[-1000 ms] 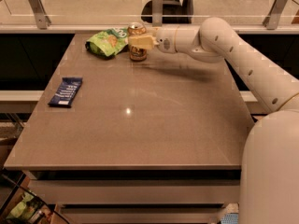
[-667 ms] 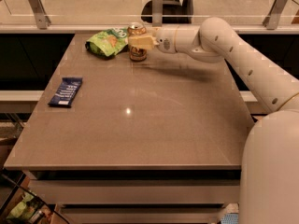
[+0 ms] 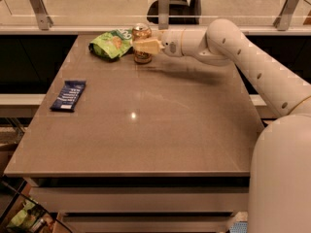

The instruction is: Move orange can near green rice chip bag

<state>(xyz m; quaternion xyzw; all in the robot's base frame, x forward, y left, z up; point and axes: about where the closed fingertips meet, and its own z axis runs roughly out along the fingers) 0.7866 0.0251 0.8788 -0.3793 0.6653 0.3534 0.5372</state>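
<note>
The orange can [image 3: 141,57] stands upright on the table [image 3: 146,125] near its far edge. The green rice chip bag [image 3: 111,43] lies just left of it, almost touching. My gripper [image 3: 145,46] reaches in from the right at the can's mid-height and covers part of the can's front. The can's base rests on the table top.
A flat dark blue wrapped bar [image 3: 68,95] lies near the table's left edge. A glass railing with metal posts [image 3: 164,6] runs behind the far edge. My white arm [image 3: 243,52] spans the right rear of the table, and my body [image 3: 282,178] fills the lower right.
</note>
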